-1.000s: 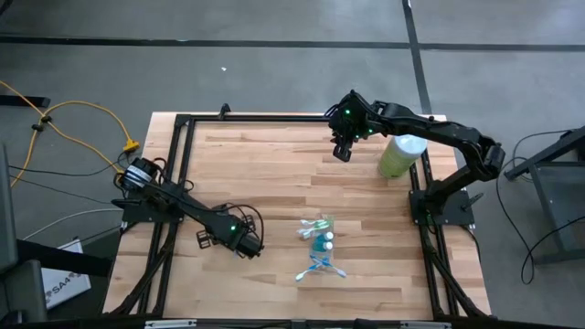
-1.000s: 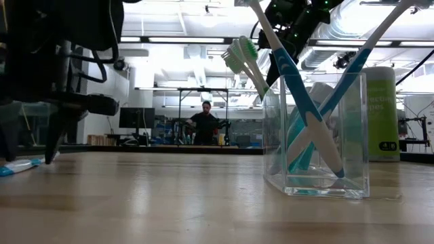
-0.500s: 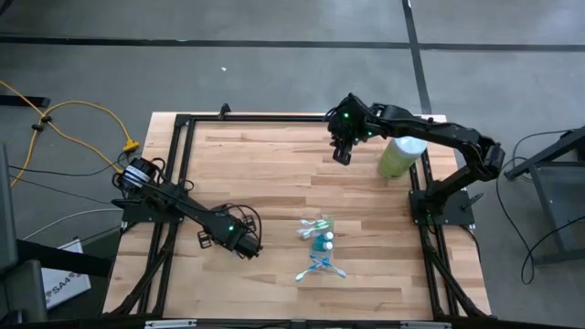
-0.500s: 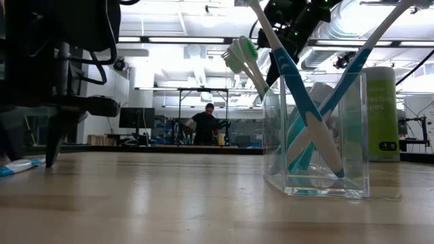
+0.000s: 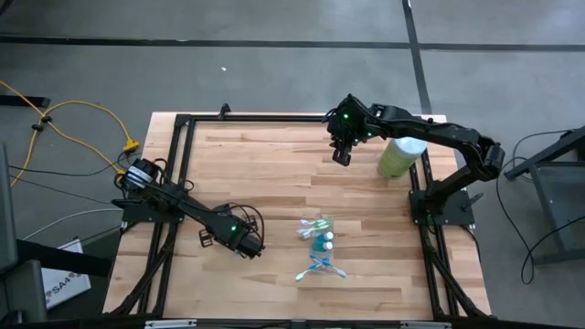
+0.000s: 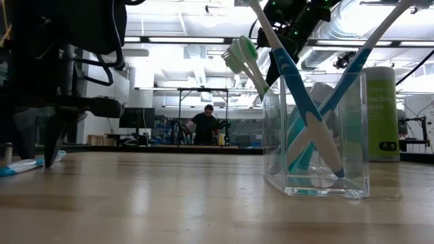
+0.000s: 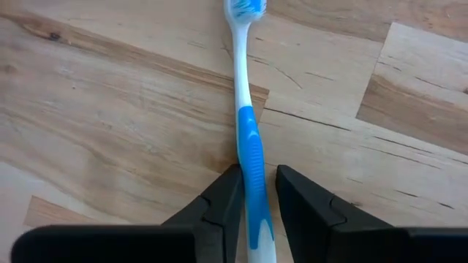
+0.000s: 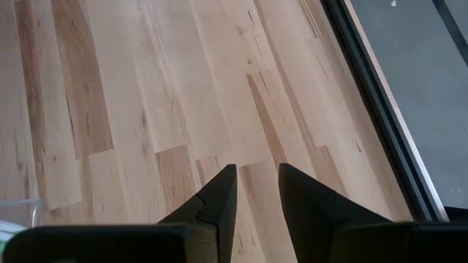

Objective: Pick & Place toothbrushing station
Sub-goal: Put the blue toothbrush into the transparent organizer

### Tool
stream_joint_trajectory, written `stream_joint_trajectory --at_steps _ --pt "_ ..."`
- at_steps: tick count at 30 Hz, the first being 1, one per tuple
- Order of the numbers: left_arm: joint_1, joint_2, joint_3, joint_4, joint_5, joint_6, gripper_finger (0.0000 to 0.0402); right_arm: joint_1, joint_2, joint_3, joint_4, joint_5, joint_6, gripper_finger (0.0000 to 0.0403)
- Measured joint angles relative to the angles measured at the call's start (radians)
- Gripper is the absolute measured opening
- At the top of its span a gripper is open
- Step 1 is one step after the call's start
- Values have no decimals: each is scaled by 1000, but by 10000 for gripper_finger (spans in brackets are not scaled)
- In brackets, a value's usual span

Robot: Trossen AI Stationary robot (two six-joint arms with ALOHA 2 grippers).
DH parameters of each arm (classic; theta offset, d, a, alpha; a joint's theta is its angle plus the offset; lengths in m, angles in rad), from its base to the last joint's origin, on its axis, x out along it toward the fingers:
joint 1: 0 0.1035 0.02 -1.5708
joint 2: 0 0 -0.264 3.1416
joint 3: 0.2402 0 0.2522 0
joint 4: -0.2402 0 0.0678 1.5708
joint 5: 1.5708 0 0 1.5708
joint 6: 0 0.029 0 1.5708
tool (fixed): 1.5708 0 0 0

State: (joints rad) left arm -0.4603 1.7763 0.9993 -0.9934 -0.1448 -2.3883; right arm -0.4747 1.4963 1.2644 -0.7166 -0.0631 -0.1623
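A blue-and-white toothbrush (image 7: 247, 139) lies flat on the wooden table, its bristle end (image 7: 247, 6) pointing away from my left gripper (image 7: 257, 175), which is closing on its handle. In the high view my left gripper (image 5: 251, 247) stands at the table's near left. The toothbrushing station (image 6: 315, 135), a clear cup, stands on the table with several toothbrushes leaning in it; from above the station (image 5: 320, 242) is right of my left gripper. My right gripper (image 8: 257, 172) hangs high over the far right of the table (image 5: 340, 155), open and holding nothing. My left gripper has the toothbrush's blue handle (image 7: 248, 157) between its two fingers, about halfway along the brush. The fingers (image 7: 228, 193) come from above, pointing steeply down, one on each long side of the handle. The toothbrush lies flat on the table, as the low view shows (image 6: 24, 165).
A tall pale-green cylinder with a white top (image 5: 399, 155) stands at the far right edge, close to my right arm. A black frame (image 5: 183, 128) runs around the table. Bare wood lies between my left gripper and the station. A person (image 6: 203, 127) stands far off in the room.
My left gripper has stayed over the toothbrush and its fingers have drawn together toward the handle. The toothbrush lies where it was.
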Motion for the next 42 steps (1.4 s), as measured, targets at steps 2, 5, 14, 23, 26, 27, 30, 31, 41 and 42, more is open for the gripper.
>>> stream_joint_trajectory --at_steps 2,5,14,23,26,27,30,31,41,42 --pt "0 0 0 -1 0 15 83 0 0 0 0 0 0 94" --pt "0 0 0 -3 0 17 79 0 0 0 0 0 0 94" --pt "0 0 -4 -42 5 20 10 0 0 0 0 0 0 94" --pt "0 -1 -2 -39 5 44 7 0 0 0 1 0 0 94" --pt "0 -1 -1 -39 1 44 5 0 0 0 1 0 0 95" --pt "-1 -1 0 -40 -4 44 5 0 0 0 2 0 0 94" --pt "-11 1 13 -48 -48 46 4 0 0 0 2 0 0 94" --pt "-16 3 22 -55 -63 46 4 0 0 0 2 0 0 94" --pt "-80 5 87 -85 -339 95 3 0 0 0 17 -10 -24 94" --pt "-87 5 93 -95 -368 100 3 0 0 0 18 -26 -26 94"
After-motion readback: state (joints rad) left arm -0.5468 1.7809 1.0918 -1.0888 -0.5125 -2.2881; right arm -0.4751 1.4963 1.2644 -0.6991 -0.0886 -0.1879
